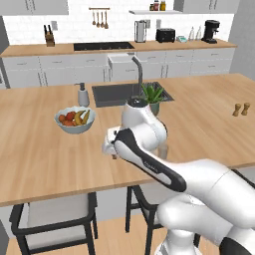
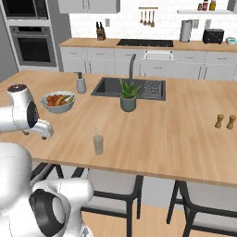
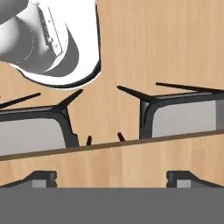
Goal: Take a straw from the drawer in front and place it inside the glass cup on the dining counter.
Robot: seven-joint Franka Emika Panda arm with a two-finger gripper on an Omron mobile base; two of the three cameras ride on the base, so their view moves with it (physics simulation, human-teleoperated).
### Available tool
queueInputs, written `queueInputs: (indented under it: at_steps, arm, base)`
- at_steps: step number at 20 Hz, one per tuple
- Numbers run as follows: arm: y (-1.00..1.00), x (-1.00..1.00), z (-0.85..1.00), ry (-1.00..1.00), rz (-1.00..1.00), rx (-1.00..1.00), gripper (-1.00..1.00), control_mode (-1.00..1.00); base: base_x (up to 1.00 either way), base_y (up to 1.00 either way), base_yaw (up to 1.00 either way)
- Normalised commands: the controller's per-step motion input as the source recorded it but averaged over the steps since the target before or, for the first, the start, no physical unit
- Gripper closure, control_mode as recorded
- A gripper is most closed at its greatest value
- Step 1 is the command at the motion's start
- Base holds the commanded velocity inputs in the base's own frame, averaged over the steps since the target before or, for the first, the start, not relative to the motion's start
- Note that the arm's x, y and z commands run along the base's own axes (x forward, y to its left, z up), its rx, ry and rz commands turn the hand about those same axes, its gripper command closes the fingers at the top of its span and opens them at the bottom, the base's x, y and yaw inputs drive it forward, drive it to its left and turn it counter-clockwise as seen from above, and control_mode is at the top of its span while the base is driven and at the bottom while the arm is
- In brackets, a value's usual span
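Glass cup [image 2: 98, 144]: upright near the front edge of the dining counter [image 2: 176, 134], with the straw [image 2: 96, 134] standing inside and rising a little above the rim. Gripper [image 3: 112, 179]: two dark finger tips at the bottom of the hand view, set wide apart, nothing between them; pointed down at the counter top, just inside its front edge. Above the edge in the hand view: two black-framed stools [image 3: 30, 133] with grey seats, one on each side. Cup and straw: well clear of the open jaws, outside the hand view; in the right base view, to the right of the white arm's hand end [image 2: 39, 127], apart from it. Also on the counter: fruit bowl [image 1: 74, 121] left of the sink [image 1: 119, 93], grey soap dispenser [image 1: 83, 95] beside the sink, potted plant [image 2: 128, 96] at the sink's front edge, two small wooden shakers [image 2: 224, 121] far right. Drawer position: cannot tell.
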Motion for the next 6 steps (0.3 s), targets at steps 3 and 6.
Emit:
queueInputs:
  at_steps: [3,6]
  arm:
    - [0.57,-0.75,0.00,-0.05,0.02,-0.19,-1.00,-1.00]
    - [0.30,-0.88,0.00,-0.10,0.00,-0.11,-1.00,-1.00]
  base:
    - [0.00,0.00,0.00]
    - [0.00,0.00,0.00]
